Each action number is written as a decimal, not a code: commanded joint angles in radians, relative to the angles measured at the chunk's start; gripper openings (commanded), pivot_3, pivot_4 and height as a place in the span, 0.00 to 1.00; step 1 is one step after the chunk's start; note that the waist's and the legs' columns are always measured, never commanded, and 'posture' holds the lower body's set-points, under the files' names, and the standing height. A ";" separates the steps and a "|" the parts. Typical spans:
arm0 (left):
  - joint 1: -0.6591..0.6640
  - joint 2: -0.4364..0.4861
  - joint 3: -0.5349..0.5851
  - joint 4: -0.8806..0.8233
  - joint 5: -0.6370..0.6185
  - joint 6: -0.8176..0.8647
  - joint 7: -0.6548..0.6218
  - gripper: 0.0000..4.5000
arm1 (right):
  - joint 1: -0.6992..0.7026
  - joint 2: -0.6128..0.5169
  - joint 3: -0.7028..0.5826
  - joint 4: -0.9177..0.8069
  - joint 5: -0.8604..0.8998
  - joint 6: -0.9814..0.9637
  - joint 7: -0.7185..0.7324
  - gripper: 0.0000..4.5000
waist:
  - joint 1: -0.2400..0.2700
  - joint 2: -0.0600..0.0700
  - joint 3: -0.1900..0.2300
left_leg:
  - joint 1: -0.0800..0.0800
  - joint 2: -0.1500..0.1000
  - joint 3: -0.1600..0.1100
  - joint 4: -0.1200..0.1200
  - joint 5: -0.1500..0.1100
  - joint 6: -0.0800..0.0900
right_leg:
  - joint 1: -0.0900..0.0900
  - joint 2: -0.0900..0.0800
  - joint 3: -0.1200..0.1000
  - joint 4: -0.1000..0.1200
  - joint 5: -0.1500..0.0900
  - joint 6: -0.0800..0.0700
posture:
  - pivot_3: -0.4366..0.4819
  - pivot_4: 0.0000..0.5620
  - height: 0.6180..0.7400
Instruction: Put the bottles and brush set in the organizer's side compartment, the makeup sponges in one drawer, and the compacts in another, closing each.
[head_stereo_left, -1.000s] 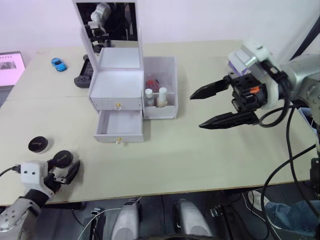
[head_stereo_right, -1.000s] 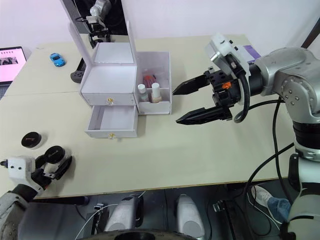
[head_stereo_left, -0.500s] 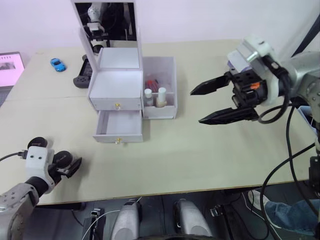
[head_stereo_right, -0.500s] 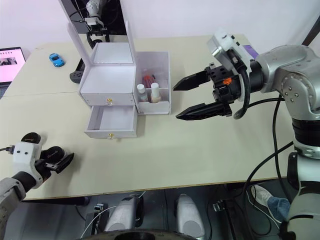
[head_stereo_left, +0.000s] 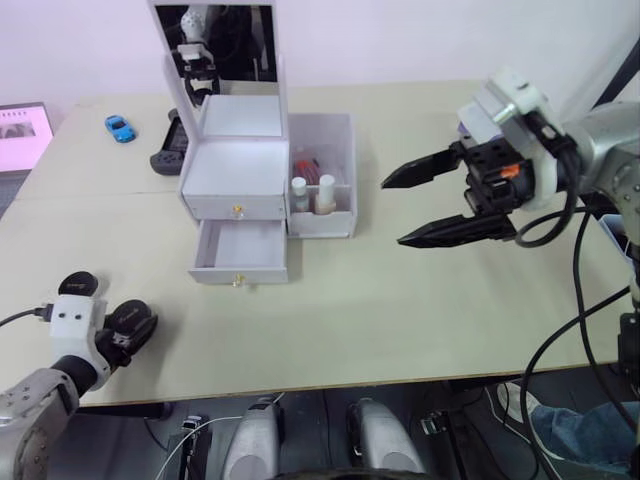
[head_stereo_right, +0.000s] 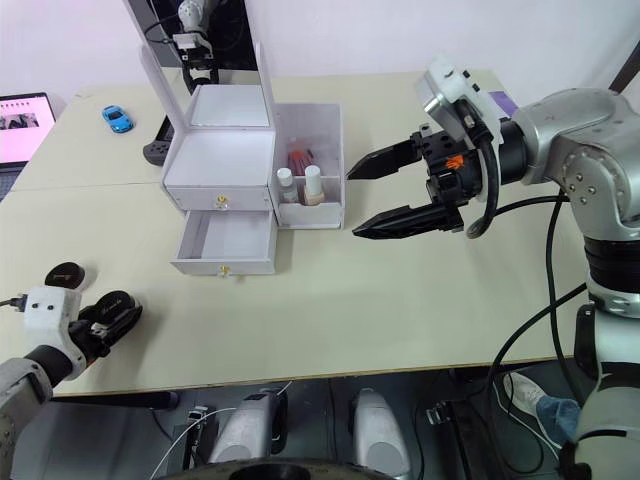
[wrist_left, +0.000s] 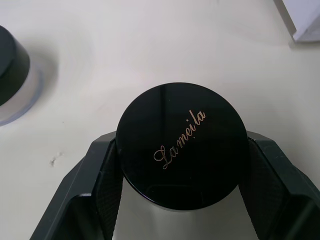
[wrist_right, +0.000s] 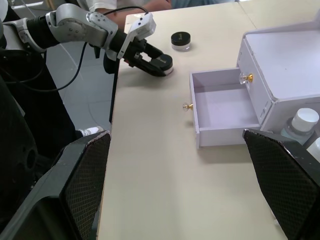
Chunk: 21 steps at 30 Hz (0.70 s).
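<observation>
The white organizer (head_stereo_left: 235, 170) stands mid-table with its mirror up, its upper drawer shut and its lower drawer (head_stereo_left: 240, 252) pulled out and empty. Its side compartment (head_stereo_left: 322, 175) holds two white-capped bottles (head_stereo_left: 312, 194) and a red brush set (head_stereo_left: 304, 165). At the front left, my left gripper (head_stereo_left: 138, 326) is shut on a black compact (wrist_left: 182, 150) resting on the table. A second compact (head_stereo_left: 78, 284) lies just beside it. My right gripper (head_stereo_left: 393, 213) hovers open to the right of the organizer. The makeup sponges are out of view.
A blue toy car (head_stereo_left: 118, 128) and a black controller (head_stereo_left: 165, 160) lie behind the organizer's left side. A screen (head_stereo_left: 20, 135) sits at the far left edge. The table's front edge runs close to the left gripper.
My left gripper slid in around the nearer compact and closed on it. The right gripper has barely moved and stays open.
</observation>
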 joint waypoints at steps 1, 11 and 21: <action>-0.014 0.034 0.081 0.005 -0.027 -0.033 -0.039 0.59 | -0.019 -0.002 -0.021 -0.010 0.000 -0.008 0.003 1.00 | 0.000 0.000 0.000 | 0.000 0.000 0.000 0.000 0.000 0.000 | 0.000 0.000 0.000 0.000 0.000 0.000 | 0.48 0.27 1.00; -0.249 0.298 0.054 -0.035 -0.168 -0.016 -0.287 0.59 | 0.011 0.013 -0.039 -0.030 0.021 0.013 -0.033 1.00 | 0.001 -0.001 0.000 | 0.000 0.000 0.000 0.001 0.000 0.000 | 0.000 0.000 0.000 0.001 0.000 0.000 | 0.48 0.27 1.00; -0.629 0.438 -0.319 0.147 -0.122 0.039 -0.442 0.59 | 0.123 0.021 -0.131 -0.137 0.078 0.049 -0.153 1.00 | -0.005 0.000 0.001 | 0.000 0.001 0.000 0.001 0.000 0.000 | -0.005 0.005 0.003 0.010 0.002 0.005 | 0.48 0.27 1.00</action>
